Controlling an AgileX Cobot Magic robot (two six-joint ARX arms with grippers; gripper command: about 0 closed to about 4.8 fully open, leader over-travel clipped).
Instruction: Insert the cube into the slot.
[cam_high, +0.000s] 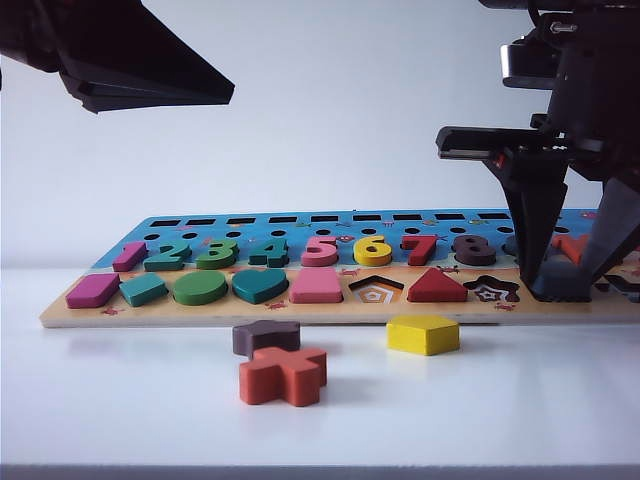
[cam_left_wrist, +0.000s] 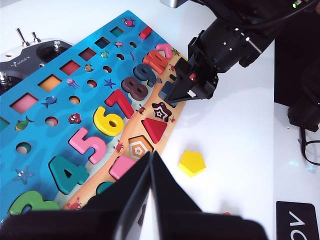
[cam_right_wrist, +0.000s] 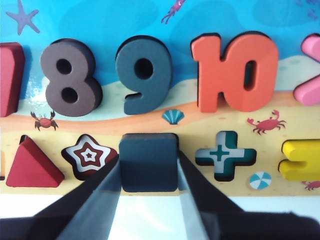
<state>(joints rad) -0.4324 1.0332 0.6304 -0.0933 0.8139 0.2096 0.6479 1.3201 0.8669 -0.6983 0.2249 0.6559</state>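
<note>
Right gripper clamped on cube, over slot between star and plus recesses
Left gripper raised clear, jaws together, holding nothing

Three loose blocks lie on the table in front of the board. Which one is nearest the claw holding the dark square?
The yellow pentagon. It lies toward the right gripper, which holds the cube at the board; the brown star and red cross lie farther left.
</note>
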